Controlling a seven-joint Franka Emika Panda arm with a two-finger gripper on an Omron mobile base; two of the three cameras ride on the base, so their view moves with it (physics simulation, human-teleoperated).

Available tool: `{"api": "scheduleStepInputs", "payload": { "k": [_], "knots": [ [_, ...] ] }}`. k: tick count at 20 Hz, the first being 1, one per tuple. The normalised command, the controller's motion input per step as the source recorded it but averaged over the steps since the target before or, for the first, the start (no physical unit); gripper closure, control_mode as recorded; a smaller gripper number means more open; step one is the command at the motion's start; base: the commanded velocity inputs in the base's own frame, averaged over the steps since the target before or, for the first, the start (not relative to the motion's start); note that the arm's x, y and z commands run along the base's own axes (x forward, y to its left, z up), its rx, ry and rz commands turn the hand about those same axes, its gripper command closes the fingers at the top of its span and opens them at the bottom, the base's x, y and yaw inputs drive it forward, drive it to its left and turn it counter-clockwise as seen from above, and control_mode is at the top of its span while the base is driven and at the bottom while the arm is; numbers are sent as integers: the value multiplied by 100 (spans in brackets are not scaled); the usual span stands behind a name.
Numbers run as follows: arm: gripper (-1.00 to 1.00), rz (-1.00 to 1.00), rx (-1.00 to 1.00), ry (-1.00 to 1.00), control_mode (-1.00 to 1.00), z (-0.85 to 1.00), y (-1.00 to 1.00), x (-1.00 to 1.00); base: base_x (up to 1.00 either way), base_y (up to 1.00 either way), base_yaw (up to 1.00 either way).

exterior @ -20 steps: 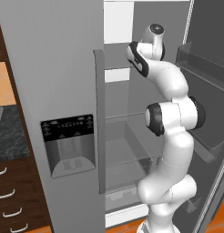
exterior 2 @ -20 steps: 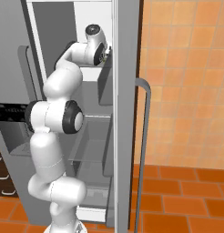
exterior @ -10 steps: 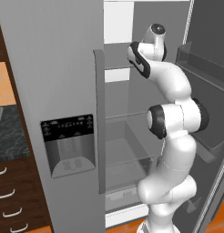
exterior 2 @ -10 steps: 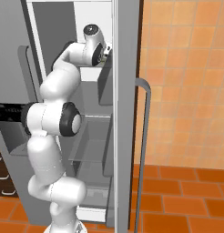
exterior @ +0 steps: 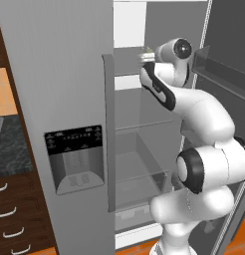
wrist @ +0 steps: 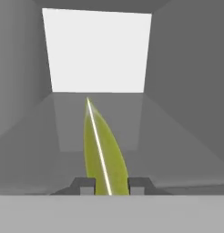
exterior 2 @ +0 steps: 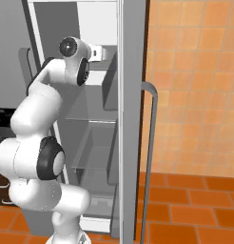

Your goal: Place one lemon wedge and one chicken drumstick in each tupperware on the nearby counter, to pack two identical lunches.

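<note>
Raised slightly inside fridge (exterior: 129,35), gripper (wrist: 107,184) clamps lemon wedge (wrist: 104,150).

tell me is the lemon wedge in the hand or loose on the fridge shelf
In the hand: the lemon wedge sits clamped between the two fingertips of the hand, with the fridge's white back wall ahead.

Yellow-green lemon wedge (wrist: 104,152) (pale edge up) between pincer (wrist: 111,184) fingertips.

Refrigerator (exterior: 60,74): grey, right door open, interior shelves visible.
Dispenser panel (exterior: 74,157): dark, set in the closed left door.
Open door handle (exterior 2: 150,143): long grey vertical bar.
Wall (exterior 2: 195,81): orange tiles.
Floor (exterior 2: 190,209): darker orange tiles.
Drawers (exterior: 15,219): dark brown wood, curved silver handles, left of refrigerator.
</note>
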Motion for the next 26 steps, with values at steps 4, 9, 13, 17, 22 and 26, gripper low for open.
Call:
{"api": "scheduleStepInputs", "payload": {
  "k": [4,9,13,17,22,26],
  "knots": [
    [100,0,0,-23,-100,0,7,-100,0,0,0],
    [100,0,0,-3,-100,2,1,-100,0,0,0],
    [100,0,0,15,-100,-3,0,-100,0,0,0],
    [100,0,0,49,-100,-70,0,-100,0,0,0],
    [100,0,0,38,100,-59,3,-60,-40,13,0],
    [100,0,0,0,100,0,0,0,-100,84,3]
  ]
}}
